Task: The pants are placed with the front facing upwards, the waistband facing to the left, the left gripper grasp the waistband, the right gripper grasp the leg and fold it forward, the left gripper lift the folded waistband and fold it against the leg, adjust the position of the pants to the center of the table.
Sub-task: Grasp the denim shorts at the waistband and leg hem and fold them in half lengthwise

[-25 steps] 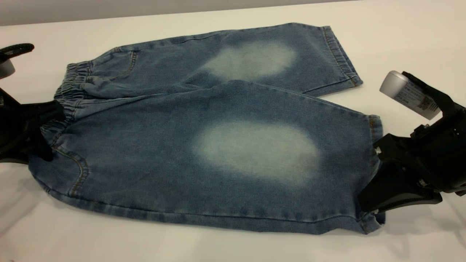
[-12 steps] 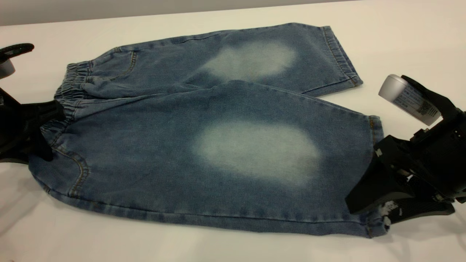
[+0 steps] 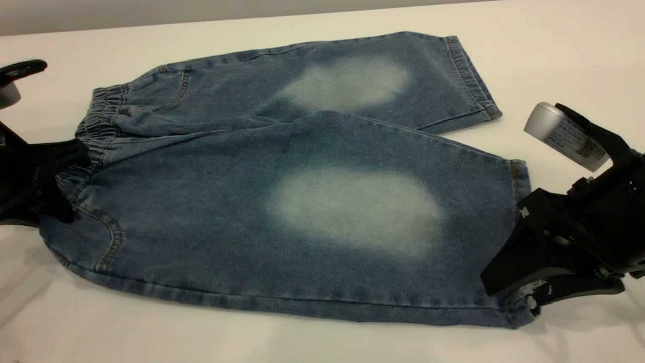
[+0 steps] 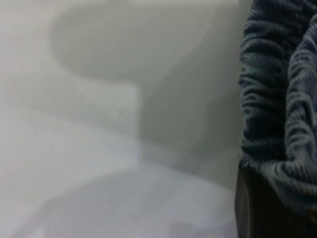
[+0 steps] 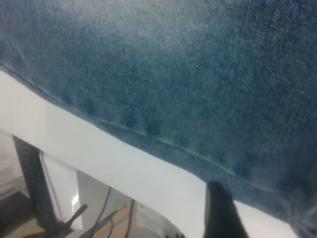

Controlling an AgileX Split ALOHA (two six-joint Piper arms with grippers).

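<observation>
The blue denim pants (image 3: 322, 201) lie flat on the white table (image 3: 554, 50), front up, with a pale oval on each leg. The ruched waistband (image 3: 101, 113) points left. My left gripper (image 3: 63, 171) sits at the waistband's near half, shut on the gathered cloth; the left wrist view shows the puckered waistband (image 4: 277, 99) against a dark finger (image 4: 257, 208). My right gripper (image 3: 526, 292) is at the near leg's hem corner. One broad finger lies on top and one beneath, closing on the hem. The right wrist view shows denim (image 5: 188, 74) and one fingertip (image 5: 220, 213).
A silver cylinder (image 3: 564, 136) rides on the right wrist above the table. The table's near edge (image 5: 114, 153) runs just beside the near leg. Beyond it, cables and a dark stand (image 5: 34, 188) show below. White tabletop surrounds the pants.
My right gripper stayed at the near corner of the leg hem and its fingers opened and are now closing again. The left gripper and the waistband stayed put.
</observation>
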